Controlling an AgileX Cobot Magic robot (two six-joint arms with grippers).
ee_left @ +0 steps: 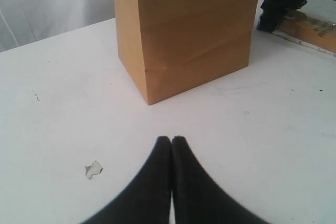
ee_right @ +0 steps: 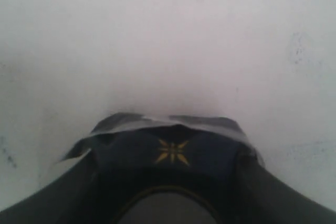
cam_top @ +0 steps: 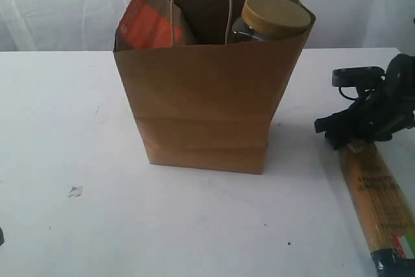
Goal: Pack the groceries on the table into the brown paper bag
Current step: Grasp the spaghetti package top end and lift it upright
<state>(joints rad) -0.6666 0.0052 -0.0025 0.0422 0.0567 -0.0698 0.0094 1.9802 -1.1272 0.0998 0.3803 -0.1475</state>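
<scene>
Brown bag [cam_top: 207,108]: kraft paper, standing upright around the middle of the table [cam_top: 58,115], top open, two loop handles sticking up.
Pouch [cam_top: 150,24]: already in the bag on its left side, orange-red panel poking over the rim, leaning a bit.
Jar [cam_top: 272,21]: in the bag too, right side, the tan lid sits just above the rim. Can't really make out what's in it.
Spaghetti [cam_top: 379,199]: long packet lying flat on the table, well to the right of the bag and not touching it. One end points away toward the back, the other runs off to the near right corner.
Right gripper [cam_top: 353,141]: down on the far end of the spaghetti. In the wrist view the dark blue packet end sits right between the two fingers [ee_right: 286,198], one on each side. Honestly can't tell if they're actually pinching it or just flanking it.
Left gripper [ee_left: 171,142]: tips pressed together with nothing between them, well up over bare table on the near left, well apart from the bag.
Scrap [cam_top: 75,191]: little white bit on the table near the left gripper, nothing touching it.
Other groceries: none showing on the table from these angles.
</scene>
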